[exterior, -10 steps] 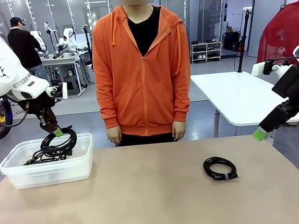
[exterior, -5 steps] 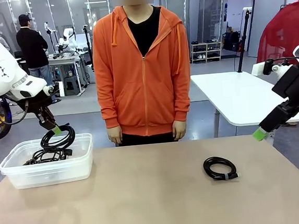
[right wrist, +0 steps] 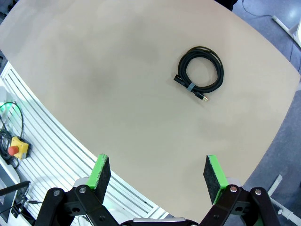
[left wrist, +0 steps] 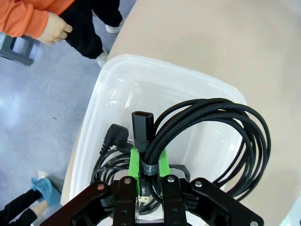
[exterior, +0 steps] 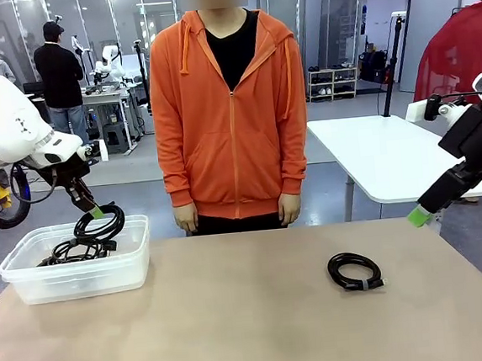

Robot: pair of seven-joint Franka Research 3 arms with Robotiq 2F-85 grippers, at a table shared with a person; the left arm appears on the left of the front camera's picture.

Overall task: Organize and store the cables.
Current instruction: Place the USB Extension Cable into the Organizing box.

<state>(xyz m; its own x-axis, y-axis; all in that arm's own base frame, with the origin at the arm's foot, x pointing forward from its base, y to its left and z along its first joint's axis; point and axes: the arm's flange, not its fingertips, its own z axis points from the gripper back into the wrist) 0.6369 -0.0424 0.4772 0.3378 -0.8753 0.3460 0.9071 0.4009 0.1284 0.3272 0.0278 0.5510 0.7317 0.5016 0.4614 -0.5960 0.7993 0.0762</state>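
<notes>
Above the clear tub (exterior: 81, 283), the left gripper (exterior: 95, 213) pinches a braided black cable coil (exterior: 103, 226) at its band. The loop hangs on edge and one connector end sticks out by the band. Well right of the tub, a second coil (exterior: 354, 270) lies flat, banded side toward the robot. Beyond it the right gripper (exterior: 419, 215) hovers, fingers spread.

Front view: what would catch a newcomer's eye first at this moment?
The person in an orange hoodie stands at the middle of the table's far side, arms down. At the left, the left gripper is shut on a coiled black cable, hanging it over the clear bin that already holds other cords. A second coil lies alone on the right of the table, with the open right gripper raised above that side.
</notes>
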